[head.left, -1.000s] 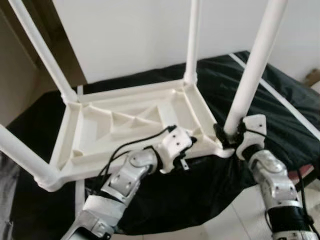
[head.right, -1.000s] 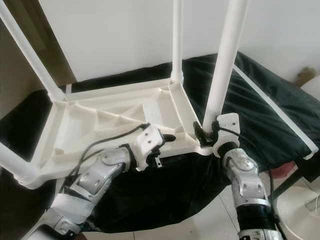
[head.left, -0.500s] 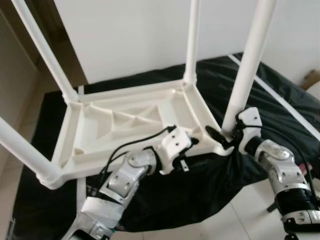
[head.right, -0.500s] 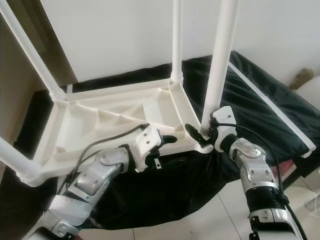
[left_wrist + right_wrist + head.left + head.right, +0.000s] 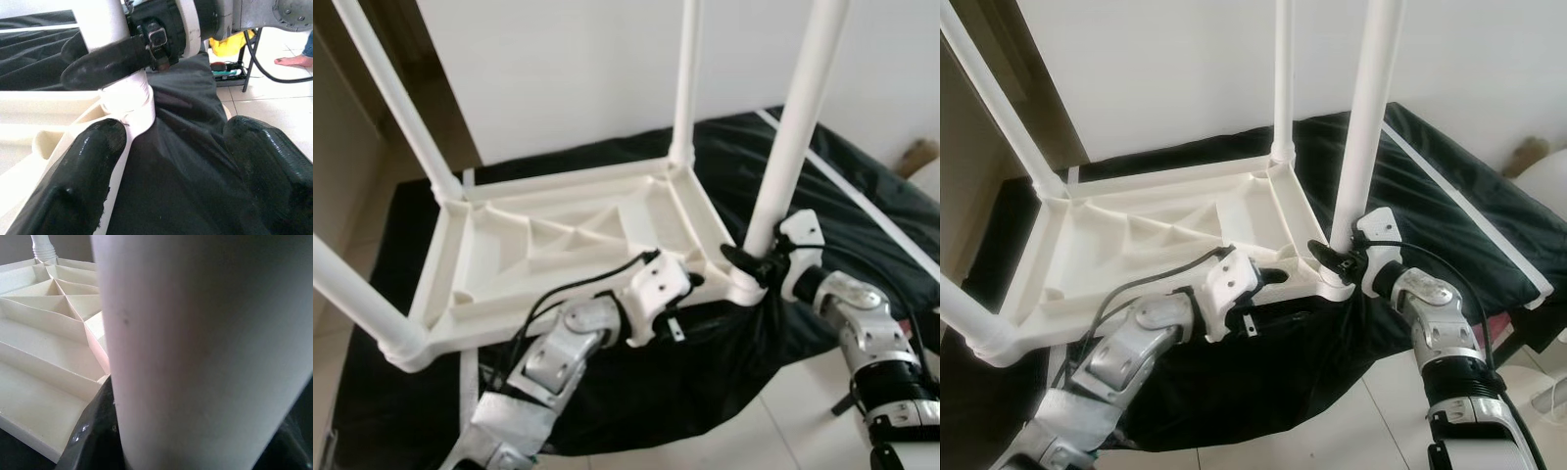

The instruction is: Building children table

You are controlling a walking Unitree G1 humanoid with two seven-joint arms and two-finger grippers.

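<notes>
The white table top (image 5: 558,255) lay upside down on a black cloth (image 5: 862,225), sockets up to take legs. The right gripper (image 5: 756,262) clasped the near-right leg (image 5: 793,137) at its base, probably seating it; the left gripper (image 5: 1278,278), fingers spread, braced the front rim.

Support: a black cloth (image 5: 862,196) with a white stripe is covering a low surface, hanging over its near edge toward the pale tiled floor (image 5: 773,431).
Lying on it: a white plastic children table (image 5: 558,245) is resting upside down on the cloth, its ribbed underside facing up and legs pointing upward.
</notes>
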